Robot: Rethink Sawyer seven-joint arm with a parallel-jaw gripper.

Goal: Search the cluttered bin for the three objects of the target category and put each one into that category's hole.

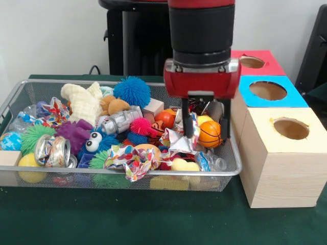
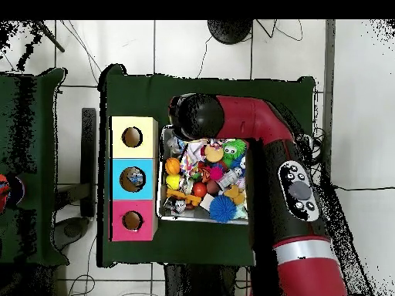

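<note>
Pincer (image 1: 189, 125): low in bin (image 1: 231, 171) clutter, finger state indeterminate; bottle (image 1: 212, 162) unretrieved at least; blue hole (image 2: 133, 179) holds something.

No word, brand, number or sign can be read in either view. The crushed metal can (image 1: 52, 150) at the bin's (image 1: 127, 172) front left and the silver can (image 1: 121, 120) lying near its middle show only blurred marks, and the blue-white label of the see-through bottle (image 1: 24, 118) at the left end cannot be made out. The patterned paper wad (image 1: 131, 158) carries coloured dots and shapes but no letters, and the three boxes with holes, pale wood (image 1: 278, 168), blue (image 1: 268, 91) and red (image 1: 253, 62), bear no writing
</note>
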